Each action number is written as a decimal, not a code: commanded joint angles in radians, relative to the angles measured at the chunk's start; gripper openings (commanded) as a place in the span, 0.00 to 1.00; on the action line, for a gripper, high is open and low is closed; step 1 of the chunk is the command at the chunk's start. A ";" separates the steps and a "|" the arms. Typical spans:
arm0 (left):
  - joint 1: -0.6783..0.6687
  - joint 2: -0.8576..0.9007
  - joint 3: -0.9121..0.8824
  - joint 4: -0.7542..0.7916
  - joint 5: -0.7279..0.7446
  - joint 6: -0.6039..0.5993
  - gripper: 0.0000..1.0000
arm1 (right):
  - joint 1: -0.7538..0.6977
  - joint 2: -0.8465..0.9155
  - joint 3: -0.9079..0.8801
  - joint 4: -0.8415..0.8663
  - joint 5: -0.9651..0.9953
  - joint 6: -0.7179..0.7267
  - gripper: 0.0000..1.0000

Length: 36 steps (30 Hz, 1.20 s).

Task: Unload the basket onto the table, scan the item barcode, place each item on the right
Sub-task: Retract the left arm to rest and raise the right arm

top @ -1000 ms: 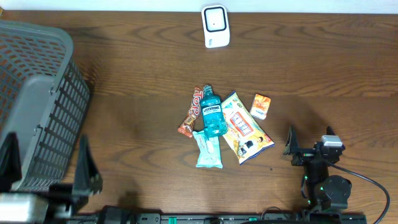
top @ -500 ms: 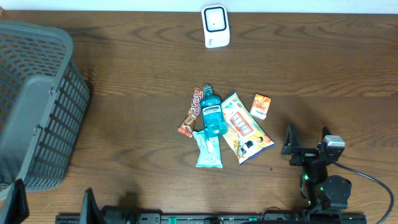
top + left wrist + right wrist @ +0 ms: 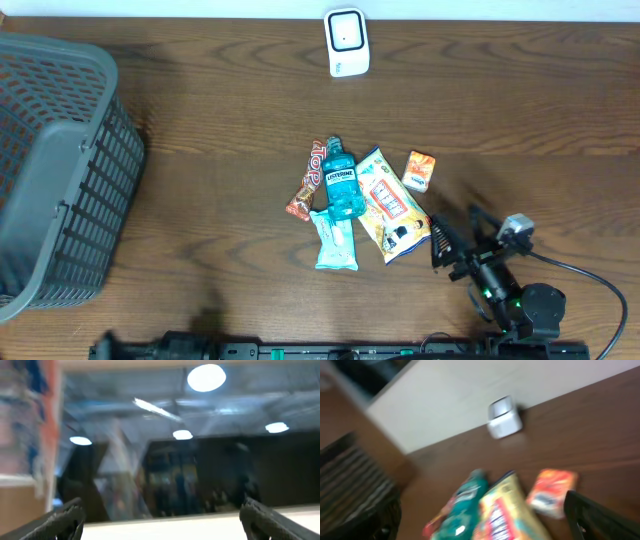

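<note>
Barely begun, by my reading: no item is picked and none is in front of the scanner.

My right gripper [image 3: 460, 238] hovers low with its jaws wide and empty, just beside the yellow crinkly snack bag [image 3: 393, 207]. That bag lies mid-table in a cluster with the blue plastic mouthwash bottle [image 3: 341, 185] and the small orange box [image 3: 420, 170], well apart from the white boxy barcode scanner [image 3: 347, 42] at the far edge. My left gripper [image 3: 165, 517] is spread wide too, holding nothing and facing ceiling lights. Picking and scanning remain.
</note>
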 commanded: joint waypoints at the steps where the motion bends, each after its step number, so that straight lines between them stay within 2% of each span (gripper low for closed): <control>1: 0.005 -0.002 -0.024 0.062 -0.153 0.020 0.98 | 0.010 0.000 -0.001 -0.008 -0.236 0.031 0.99; 5: 0.005 0.029 -0.054 0.113 -0.197 0.013 0.98 | 0.010 0.000 -0.001 -0.002 -0.324 0.068 0.99; 13: 0.005 0.064 -0.132 0.114 -0.194 -0.131 0.98 | 0.010 0.000 -0.001 -0.005 -0.388 0.101 0.99; 16: 0.005 0.064 -0.174 0.114 -0.194 -0.149 0.98 | 0.010 0.000 -0.001 -0.005 -0.398 0.101 0.99; 19: 0.005 0.065 -0.216 0.046 -0.197 -0.150 0.98 | 0.010 0.000 -0.001 -0.005 -0.398 0.102 0.99; 23: 0.005 0.067 -0.296 -0.006 -0.197 -0.219 0.98 | 0.010 0.000 -0.001 -0.004 -0.401 0.139 0.99; 27: 0.005 0.067 -0.408 0.032 -0.197 -0.232 0.98 | 0.010 0.000 -0.001 -0.008 -0.410 0.135 0.99; 32: 0.005 0.067 -0.545 0.086 -0.192 -0.232 0.98 | 0.010 0.000 -0.001 -0.028 -0.476 0.062 0.99; 36: 0.005 0.067 -0.628 0.092 -0.121 -0.232 0.98 | 0.010 0.000 -0.001 -0.056 -0.483 0.040 0.99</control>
